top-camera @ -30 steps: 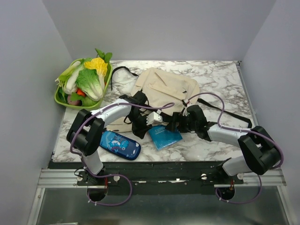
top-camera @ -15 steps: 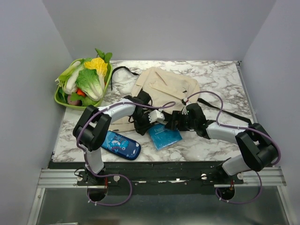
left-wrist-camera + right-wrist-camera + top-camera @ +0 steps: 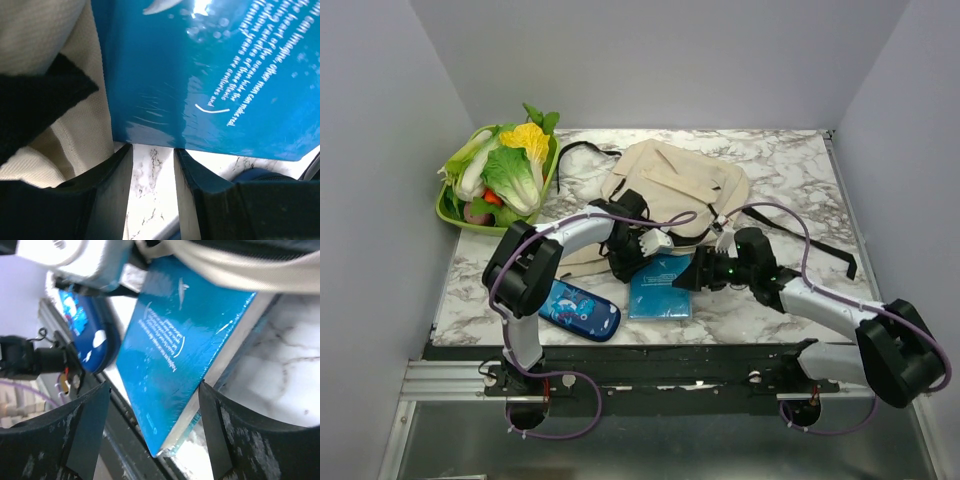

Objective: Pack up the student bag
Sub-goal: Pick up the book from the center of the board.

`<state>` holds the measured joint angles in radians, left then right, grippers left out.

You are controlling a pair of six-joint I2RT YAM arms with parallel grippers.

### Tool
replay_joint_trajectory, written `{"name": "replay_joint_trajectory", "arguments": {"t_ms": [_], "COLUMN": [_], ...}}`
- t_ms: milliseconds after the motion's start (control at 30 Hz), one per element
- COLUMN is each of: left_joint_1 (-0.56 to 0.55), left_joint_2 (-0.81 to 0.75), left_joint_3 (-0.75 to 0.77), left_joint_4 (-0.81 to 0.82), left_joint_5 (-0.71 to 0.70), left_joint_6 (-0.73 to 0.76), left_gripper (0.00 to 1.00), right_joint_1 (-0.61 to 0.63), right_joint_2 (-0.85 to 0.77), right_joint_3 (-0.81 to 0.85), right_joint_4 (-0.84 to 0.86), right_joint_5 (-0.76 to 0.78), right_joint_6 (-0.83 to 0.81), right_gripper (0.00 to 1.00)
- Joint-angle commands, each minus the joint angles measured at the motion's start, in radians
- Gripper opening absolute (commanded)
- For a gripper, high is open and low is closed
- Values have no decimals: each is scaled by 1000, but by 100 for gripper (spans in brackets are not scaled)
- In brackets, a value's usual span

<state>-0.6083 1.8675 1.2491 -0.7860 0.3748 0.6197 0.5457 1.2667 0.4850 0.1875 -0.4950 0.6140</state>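
Note:
The student bag [image 3: 672, 182], beige cloth with black trim, lies crumpled at the middle back of the table. A glossy blue book [image 3: 660, 288] lies flat in front of it. My left gripper [image 3: 635, 262] points down at the book's far left edge. In the left wrist view its fingers [image 3: 112, 180] are open with only marble between them, the tips [image 3: 152, 150] touching the book [image 3: 200, 75] beside the bag cloth [image 3: 60, 130]. My right gripper [image 3: 683, 282] is open around the book's right corner [image 3: 170, 355], the right finger [image 3: 220, 415] at its edge.
A dark-blue patterned pencil case [image 3: 578, 308] lies left of the book near the front edge, also seen in the right wrist view [image 3: 90, 335]. A green basket [image 3: 448, 208] of vegetables stands at the back left. The bag's black strap [image 3: 820, 245] trails right.
The book has turned from tilted to square and lies flatter. My right arm has swung out to the right, its jaws narrowing. My left gripper has shifted slightly and opened a little.

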Motion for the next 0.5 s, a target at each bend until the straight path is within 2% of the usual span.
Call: {"name": "replay_joint_trajectory", "arguments": {"t_ms": [0,133,267,467], "left_joint_1": [-31,-48,-61,-77], "left_joint_2": [48,48,47,47], "left_joint_3": [24,33,27,29], "left_joint_4": [122,111,117,113], "left_joint_5": [12,22,35,26], "left_joint_6": [-2,0,2,8], "left_gripper": [47,47,47,46], "right_joint_1": [16,16,14,4], "right_joint_2": [-128,-164,-173,-58], "right_joint_3": [-37,-97,-151,-158], "right_joint_4": [69,30,29,-3], "right_joint_5": [-182,-168,-81,56], "right_joint_6": [41,56,70,58], "right_gripper": [78,77,77,77]}}
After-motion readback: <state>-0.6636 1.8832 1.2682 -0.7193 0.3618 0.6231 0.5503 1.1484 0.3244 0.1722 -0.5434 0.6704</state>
